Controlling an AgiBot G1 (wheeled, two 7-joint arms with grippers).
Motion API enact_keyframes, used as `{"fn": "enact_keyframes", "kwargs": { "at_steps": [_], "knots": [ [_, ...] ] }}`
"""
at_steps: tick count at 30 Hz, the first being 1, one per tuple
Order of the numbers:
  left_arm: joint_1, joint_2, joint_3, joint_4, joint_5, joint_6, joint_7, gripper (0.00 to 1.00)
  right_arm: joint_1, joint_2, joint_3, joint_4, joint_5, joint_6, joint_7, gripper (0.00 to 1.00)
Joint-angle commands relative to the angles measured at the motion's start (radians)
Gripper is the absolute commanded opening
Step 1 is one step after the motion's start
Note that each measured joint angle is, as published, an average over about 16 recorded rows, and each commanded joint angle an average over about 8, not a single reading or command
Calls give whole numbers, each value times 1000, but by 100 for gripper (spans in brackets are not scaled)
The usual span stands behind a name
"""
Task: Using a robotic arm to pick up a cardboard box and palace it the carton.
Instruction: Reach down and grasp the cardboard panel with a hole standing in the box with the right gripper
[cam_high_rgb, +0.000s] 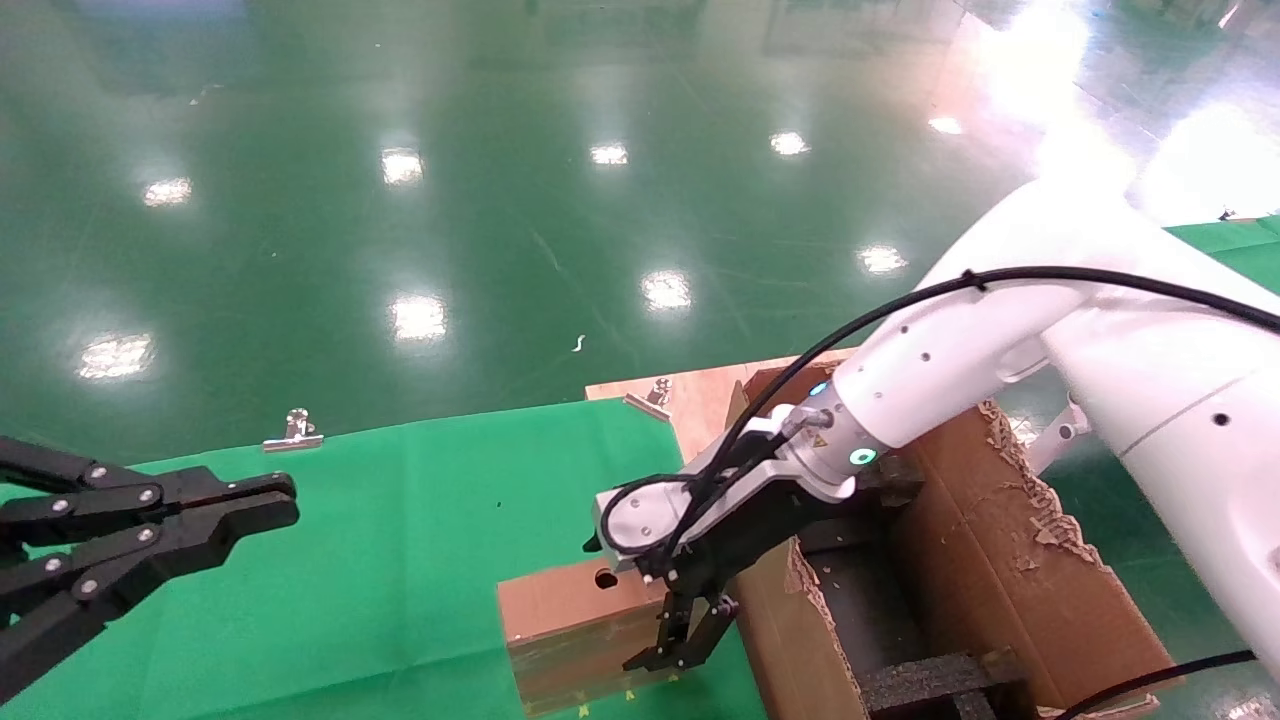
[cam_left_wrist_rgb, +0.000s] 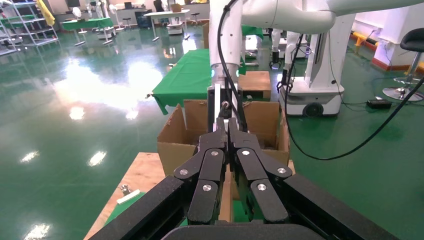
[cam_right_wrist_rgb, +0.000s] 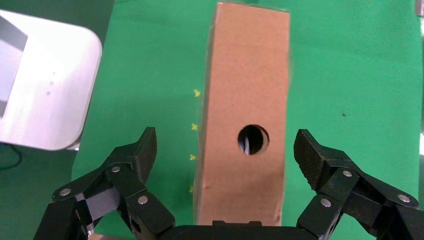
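Directly below the spread right pincer (cam_right_wrist_rgb: 225, 145), untouched, lies the cardboard box (cam_right_wrist_rgb: 245, 90).

A: floor? 
B: glossy green floor (cam_high_rgb: 400, 200), bright ceiling-light reflections all over it, big glare patch at far right

A: furniture?
B: desk (cam_high_rgb: 400, 520) with green cloth, held by metal clips (cam_high_rgb: 292, 432) at the far edge, bare wood board (cam_high_rgb: 690, 400) past the cloth. Left wrist view: another green-covered table (cam_left_wrist_rgb: 187, 75), metal shelving (cam_left_wrist_rgb: 20, 30) far left, black stool (cam_left_wrist_rgb: 407, 55) at right, more tables far back

A: walls, windows?
B: white wall at far right in left wrist view, no windows seen
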Motion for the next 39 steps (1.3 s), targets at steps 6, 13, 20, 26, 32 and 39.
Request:
{"fn": "enact_keyframes", "kwargs": {
  "at_steps": [6, 13, 20, 26, 32, 39],
  "knots": [
    [0, 0, 0, 0, 0, 0, 0, 100, 21, -24, -37, -34, -13, 6, -31, 31],
    [0, 0, 0, 0, 0, 0, 0, 100, 26, -26, -41, -41, -11, 9, -35, 0],
    [0, 0, 0, 0, 0, 0, 0, 100, 22, -24, -37, -36, -11, 7, -33, 0],
    [0, 0, 0, 0, -1, 0, 0, 100, 20, -23, -35, -33, -11, 6, -31, 0],
    [0, 0, 0, 0, -1, 0, 0, 100, 19, -22, -34, -31, -11, 6, -30, 0],
    [0, 0, 0, 0, -1, 0, 0, 100, 18, -22, -33, -30, -11, 5, -30, 0]
  ]
}}
